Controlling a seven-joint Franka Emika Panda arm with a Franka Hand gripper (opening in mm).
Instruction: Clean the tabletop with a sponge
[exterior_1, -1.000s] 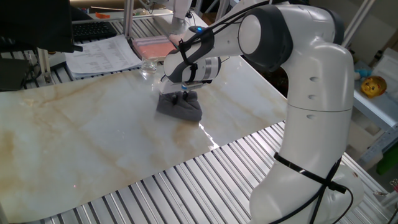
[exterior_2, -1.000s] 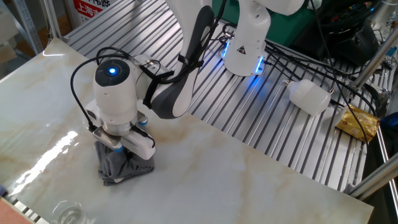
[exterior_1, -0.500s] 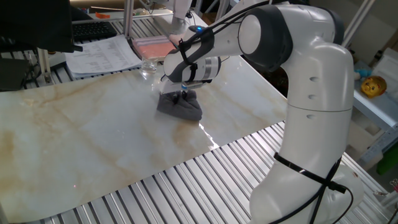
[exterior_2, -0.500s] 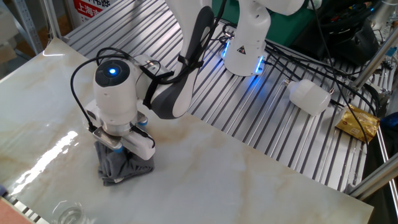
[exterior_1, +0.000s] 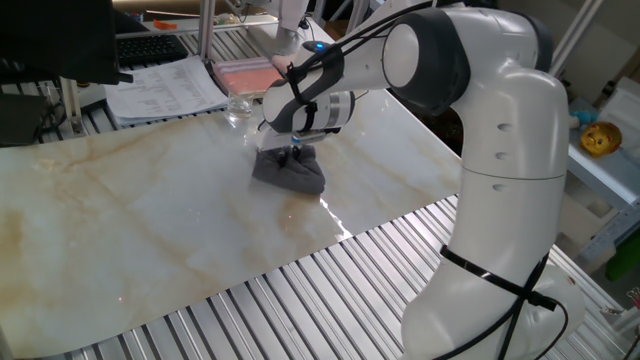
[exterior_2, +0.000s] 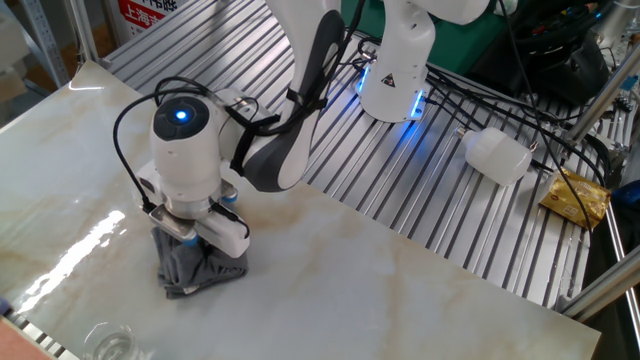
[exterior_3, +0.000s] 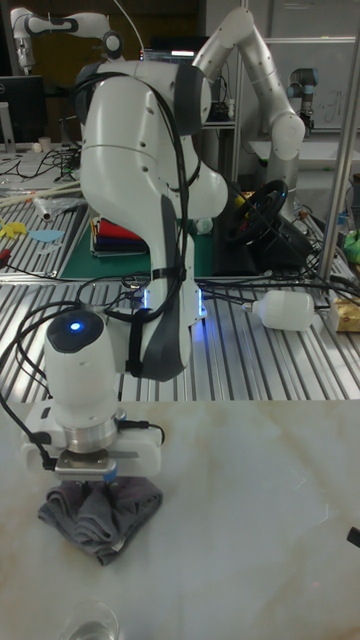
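In one fixed view, the sponge (exterior_1: 290, 171) lay bunched on the tabletop (exterior_1: 130, 220), toward the slab's far end near a small clear glass (exterior_1: 240, 106) and a pink tray (exterior_1: 245, 72) beyond the edge. Its long axis ran roughly from the glass side down toward the slab's near edge, slanting rightward. The gripper (exterior_1: 293, 150) pointed straight down onto the sponge's upper end, its fingers sunk into the cloth. From here it could not be told how far apart the jaws stood.

In the other fixed view, the sponge (exterior_2: 199, 270) sat near the slab's lower left, a crumpled dark grey heap on the tabletop (exterior_2: 380, 290), longer from the gripper toward the camera's lower left than across. The gripper (exterior_2: 192, 236) pressed down on its top, the white hand body hiding the fingers. Folds of cloth rose up under the hand as though pinched, though the grip itself was hidden. The clear glass (exterior_2: 110, 343) stood close by at the bottom edge.

In the tall fixed view, the sponge (exterior_3: 100, 510) spread wider left to right than front to back, wrinkled, flat on the tabletop (exterior_3: 250, 520). The gripper (exterior_3: 97, 479) came vertically down onto its middle, fingertips buried in the cloth. Behind it lay ribbed metal slats (exterior_3: 290, 365).
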